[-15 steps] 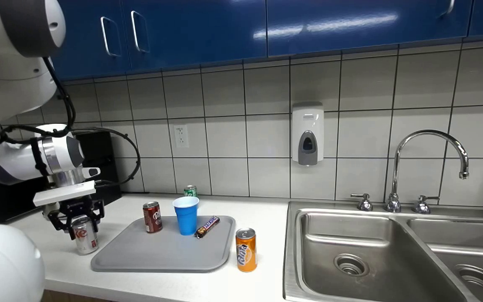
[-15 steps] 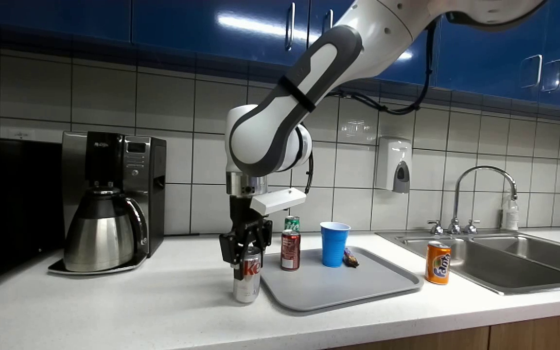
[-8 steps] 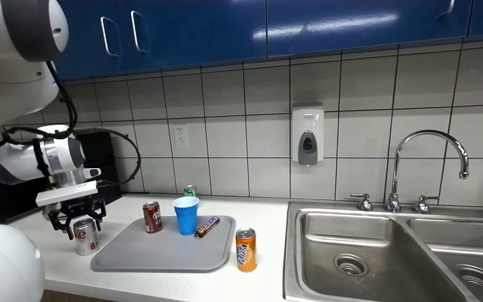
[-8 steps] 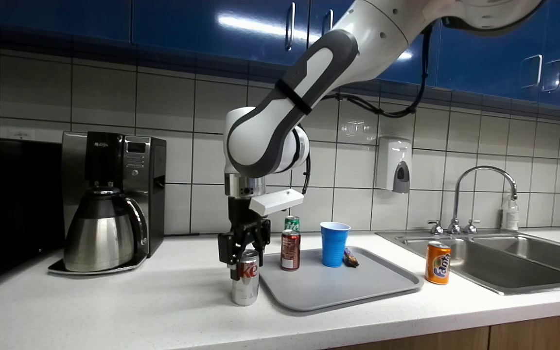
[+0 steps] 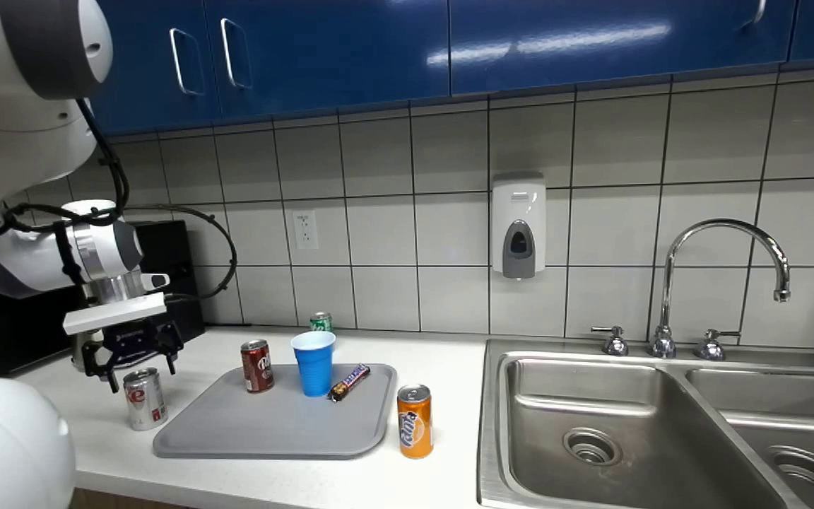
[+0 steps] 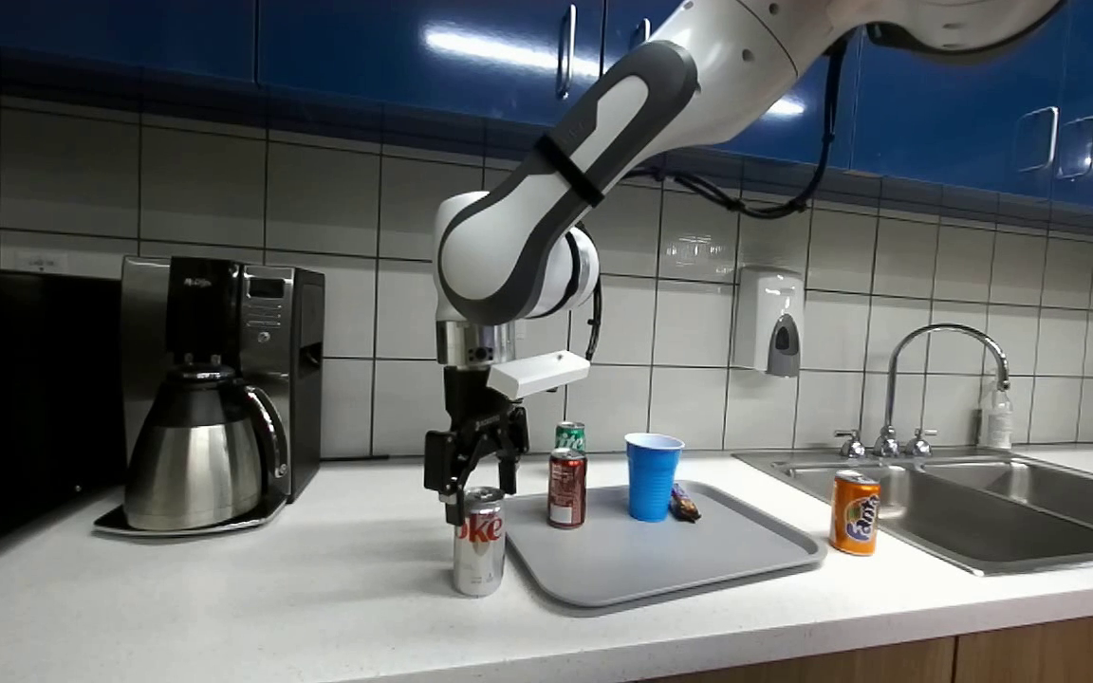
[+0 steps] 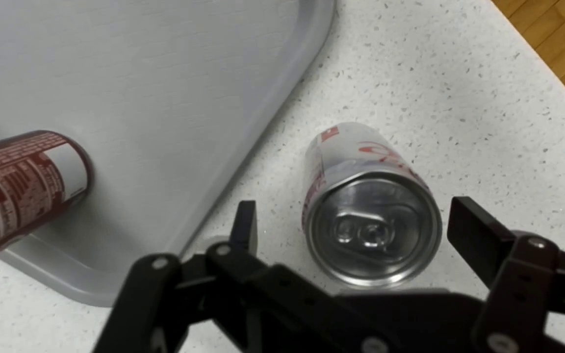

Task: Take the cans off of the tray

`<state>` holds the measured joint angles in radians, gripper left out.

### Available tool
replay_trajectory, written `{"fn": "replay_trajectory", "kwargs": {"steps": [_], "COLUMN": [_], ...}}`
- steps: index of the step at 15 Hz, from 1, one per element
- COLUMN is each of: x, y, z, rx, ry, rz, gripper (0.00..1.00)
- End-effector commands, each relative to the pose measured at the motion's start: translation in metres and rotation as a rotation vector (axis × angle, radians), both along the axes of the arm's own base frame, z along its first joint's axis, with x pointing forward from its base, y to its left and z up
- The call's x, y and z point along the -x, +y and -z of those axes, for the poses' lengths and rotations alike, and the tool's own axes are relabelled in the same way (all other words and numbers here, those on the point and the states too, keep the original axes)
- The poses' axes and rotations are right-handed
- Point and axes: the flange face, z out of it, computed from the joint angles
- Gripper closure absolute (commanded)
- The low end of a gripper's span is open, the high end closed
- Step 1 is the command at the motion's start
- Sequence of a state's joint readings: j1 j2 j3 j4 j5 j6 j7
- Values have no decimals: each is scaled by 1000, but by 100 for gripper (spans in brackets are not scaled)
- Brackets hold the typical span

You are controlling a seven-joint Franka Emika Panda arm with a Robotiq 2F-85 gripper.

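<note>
One "Fanta" can [image 6: 855, 513] beside tray [image 6: 656, 552]

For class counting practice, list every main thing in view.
Tray: 1, grey, counter
Sink: 1, silver, counter
Silver can: 1, silver, beside tray
Red can: 1, maroon, on tray
Orange can: 1, orange, between tray and sink
Green can: 1, green, behind tray
Cup: 1, blue, on tray
Bar: 1, brown, on tray
Coffee maker: 1, silver-black, counter
Tap: 1, silver, behind sink
Dispenser: 1, white, wall
Cupboards: several, blue, overhead
Arm: 1, white, over counter
Gripper: 1, black, over silver can
</note>
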<state>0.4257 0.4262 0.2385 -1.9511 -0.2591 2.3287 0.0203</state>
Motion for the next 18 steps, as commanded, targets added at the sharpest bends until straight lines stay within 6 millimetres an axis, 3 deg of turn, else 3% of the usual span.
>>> {"fn": "replay_trajectory", "kwargs": {"steps": [1,6,10,18], "x": [-2,-15,-37,-77], "y": [-3,-18,-48,-117], "z": [-34,-69,-83,-72], "rx": [-13,-41,-43,-37], "ry": [-5,-57,-81,-64], "rz": [-18,22,87,264], "gripper": [0,0,0,0]}}
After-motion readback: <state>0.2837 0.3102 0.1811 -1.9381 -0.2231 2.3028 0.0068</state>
